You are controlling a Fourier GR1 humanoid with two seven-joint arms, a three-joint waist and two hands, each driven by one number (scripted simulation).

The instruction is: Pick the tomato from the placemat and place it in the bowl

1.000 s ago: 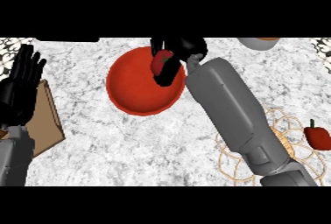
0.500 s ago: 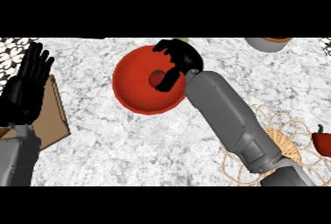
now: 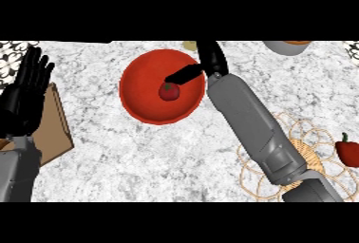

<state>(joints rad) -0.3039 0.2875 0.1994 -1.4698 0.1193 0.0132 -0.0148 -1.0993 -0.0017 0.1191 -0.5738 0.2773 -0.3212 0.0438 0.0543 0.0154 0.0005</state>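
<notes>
The red bowl [image 3: 144, 102] stands on the marble counter, left of centre near the back. The small red tomato [image 3: 169, 91] lies inside it, towards its right side. My right hand [image 3: 211, 60] hovers at the bowl's right rim, open, fingers pointing away from me and the thumb reaching over the bowl just above the tomato without gripping it. The woven placemat [image 3: 304, 139] lies at the lower right, partly under my right forearm. My left hand [image 3: 25, 97] rests open at the left edge, fingers up.
A brown board [image 3: 57, 124] lies at the left by my left hand. A red pepper [image 3: 347, 151] sits at the placemat's right edge. A grey bowl [image 3: 286, 47] stands at the back right, and a small pale object [image 3: 189, 45] behind the red bowl.
My right hand has opened and let go of the tomato, which now lies in the bowl. The hand has drawn back to the bowl's right rim. The left hand has not moved.
</notes>
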